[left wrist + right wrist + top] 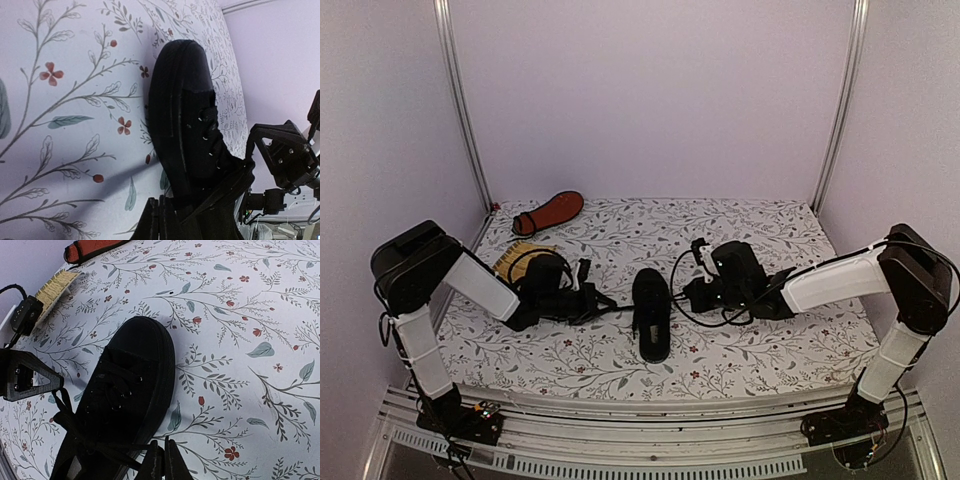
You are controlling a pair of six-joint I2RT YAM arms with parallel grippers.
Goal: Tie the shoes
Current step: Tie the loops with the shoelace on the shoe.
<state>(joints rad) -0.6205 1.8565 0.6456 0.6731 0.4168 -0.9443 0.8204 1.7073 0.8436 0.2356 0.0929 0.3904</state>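
Note:
One black shoe (651,315) stands upright mid-table, toe toward the back; it also shows as the shoe (185,125) and the shoe (125,385). My left gripper (608,304) lies just left of it, shut on a black lace end (280,150) pulled out sideways. Just right of the shoe my right gripper (686,294) is shut on the other lace end (120,449), stretched taut from the crossed laces. Their fingertips are apart, on either side of the shoe. The second shoe (550,212) lies sole-up at the back left, showing its reddish-orange sole (95,247).
A yellow woven mat (515,258) lies under my left arm, also seen as the mat (55,287). Metal frame posts (465,110) and plain walls close in the floral table cover (770,225). A black cable (678,265) loops by the right wrist.

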